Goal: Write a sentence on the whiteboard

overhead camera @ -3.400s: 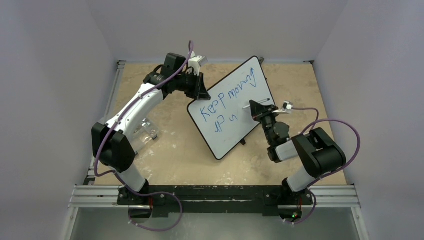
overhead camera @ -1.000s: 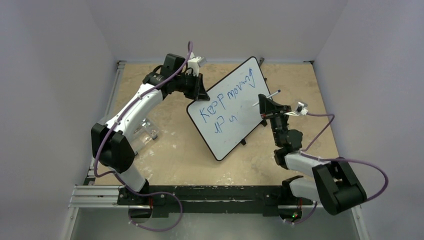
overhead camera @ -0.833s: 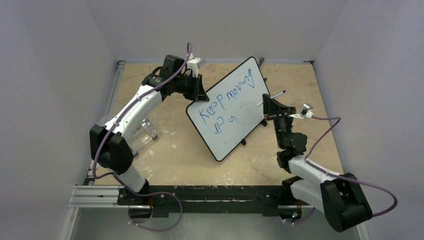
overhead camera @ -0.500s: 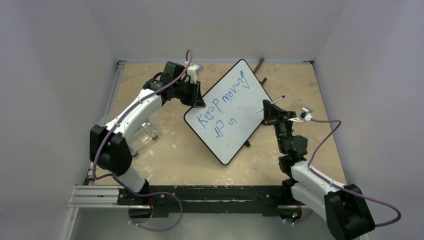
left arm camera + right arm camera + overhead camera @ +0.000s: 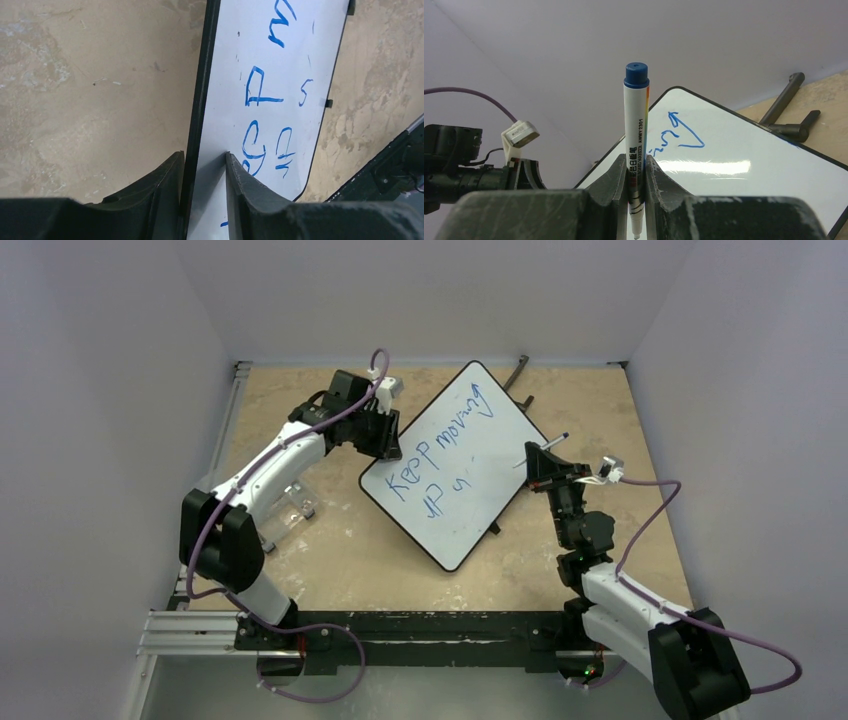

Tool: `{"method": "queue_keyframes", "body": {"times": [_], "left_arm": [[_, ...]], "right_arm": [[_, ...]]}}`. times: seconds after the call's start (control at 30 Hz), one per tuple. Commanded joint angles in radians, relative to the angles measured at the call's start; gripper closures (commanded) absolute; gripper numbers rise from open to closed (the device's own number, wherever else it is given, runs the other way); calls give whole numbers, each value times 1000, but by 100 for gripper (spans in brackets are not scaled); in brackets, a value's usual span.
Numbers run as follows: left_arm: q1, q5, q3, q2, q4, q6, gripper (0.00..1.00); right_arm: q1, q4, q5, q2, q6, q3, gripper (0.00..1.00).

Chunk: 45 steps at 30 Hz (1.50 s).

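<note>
The whiteboard (image 5: 470, 480) lies slanted across the middle of the table, black-rimmed. The blue sentence (image 5: 440, 440) reads "Keep moving" with a short second line under it. My left gripper (image 5: 388, 443) straddles the board's upper-left edge. In the left wrist view its jaws (image 5: 204, 154) stand parted around the rim of the whiteboard (image 5: 270, 65), with slack on the face side. My right gripper (image 5: 538, 462) hovers at the board's right edge, shut on a blue-capped marker (image 5: 548, 444). In the right wrist view the marker (image 5: 636, 115) stands upright between the fingers (image 5: 651, 172), tip clear of the whiteboard (image 5: 749, 170).
A black folding stand (image 5: 520, 375) lies behind the board near the back wall, and shows too in the right wrist view (image 5: 786, 107). A clear plastic holder (image 5: 292, 502) sits at the left beside the left arm. White walls close in three sides; a metal rail (image 5: 430, 632) runs along the near edge.
The left jaws have parted from a shut grip on the board's edge. The board has shifted down and left. The right arm drew back to the right with the marker.
</note>
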Motion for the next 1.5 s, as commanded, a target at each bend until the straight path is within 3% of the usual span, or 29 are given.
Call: {"method": "queue_keyframes", "body": {"times": [0.0,0.4,0.7,0.83,1.07,1.47], "left_arm": [[9,-109,5,-43,-20,48,66],[-5,-84,40,-82,-26,49,61],[-43,-76,175,-105,-91,53,46],[-104,-73,202,-154,-85,94,44],[-195,203,164,-200,104,120,43],[-263,558,274,-46,351,-12,49]], "right_arm": [[3,6,22,-7,-15,-4,100],[3,-1,15,-9,-15,-4,100],[3,-15,1,-26,-16,12,100],[2,-47,-28,-53,13,39,100],[3,-152,-147,-127,116,143,100],[3,-202,-424,-121,202,315,100]]}}
